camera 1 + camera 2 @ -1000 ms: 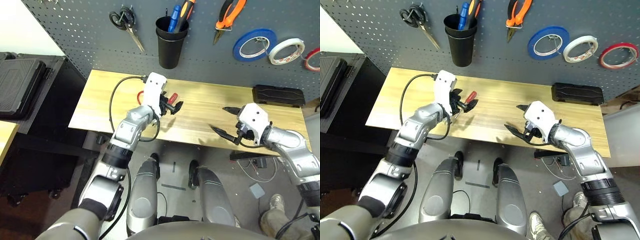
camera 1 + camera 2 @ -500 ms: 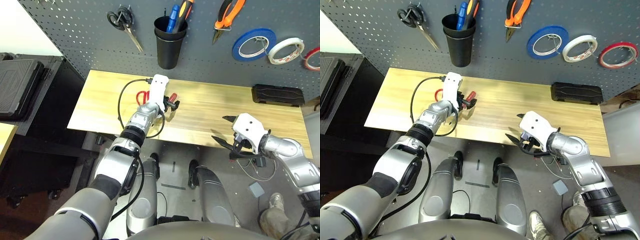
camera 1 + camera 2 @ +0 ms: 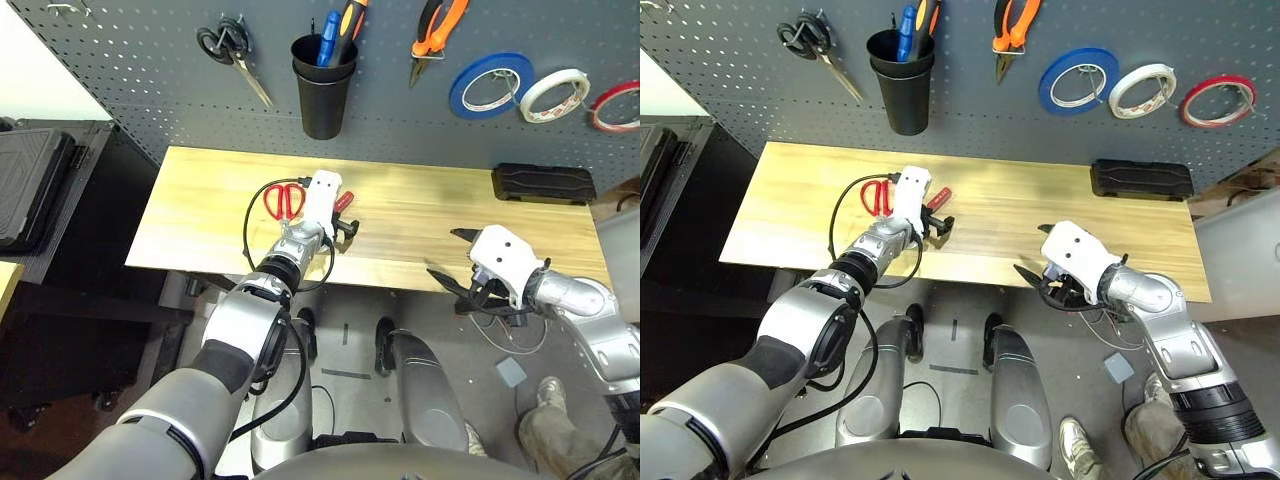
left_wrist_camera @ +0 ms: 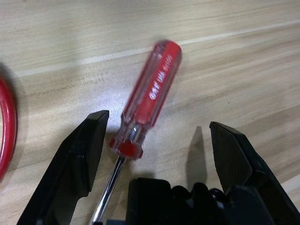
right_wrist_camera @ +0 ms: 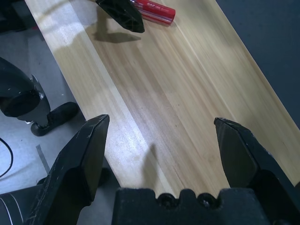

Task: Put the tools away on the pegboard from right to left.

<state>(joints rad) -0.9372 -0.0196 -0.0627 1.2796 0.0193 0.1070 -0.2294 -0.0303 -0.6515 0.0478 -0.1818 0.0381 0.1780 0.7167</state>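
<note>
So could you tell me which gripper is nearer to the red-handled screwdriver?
The left. The left gripper is open right over the red-handled screwdriver, its fingers either side of the handle. The right gripper is open, far off at the table's front edge.

Head stereo pair overlooks table [image 3: 200,200]; wrist cameras close, sharing screwdriver [image 4: 150,93].

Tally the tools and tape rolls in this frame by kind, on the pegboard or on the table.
Tape rolls: 3 (blue, white, red)
Scissors: 2 (black, red)
Pliers: 1
Screwdrivers: 1 on the table, 2 handles in the cup
Total: 9
</note>
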